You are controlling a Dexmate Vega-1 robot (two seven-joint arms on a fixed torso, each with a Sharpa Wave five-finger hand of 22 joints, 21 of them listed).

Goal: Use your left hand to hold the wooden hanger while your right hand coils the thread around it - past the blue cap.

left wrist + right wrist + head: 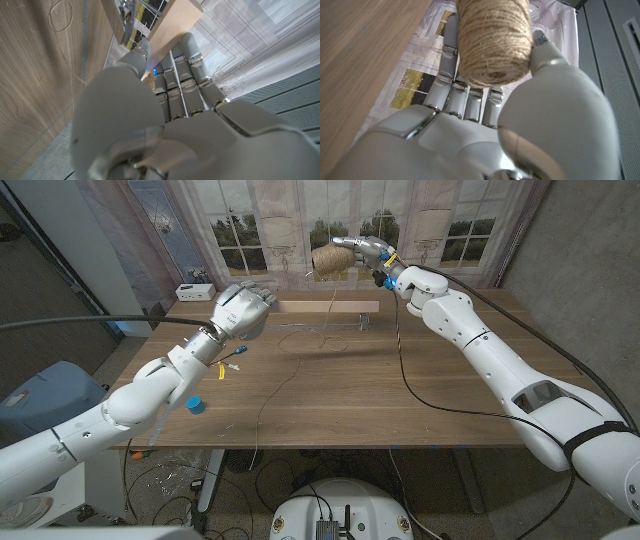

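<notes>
My left hand [241, 310] grips the left end of the wooden hanger [326, 306], a long pale bar held over the table's far side. In the left wrist view the fingers [182, 75] wrap the wood [172, 27]. My right hand [366, 252] is raised above the bar's right part and holds a spool of brown twine [333, 260]; the right wrist view shows the spool [492, 40] between thumb and fingers [451, 75]. Thin thread [331, 305] drops from the spool past the bar and lies in loose loops [300, 340] on the table. A blue cap [195, 405] lies near the table's front left.
A small white box [193, 292] sits at the back left of the wooden table [340, 395]. A black cable [440, 405] runs across the right side of the table. A curtained window backdrop stands behind.
</notes>
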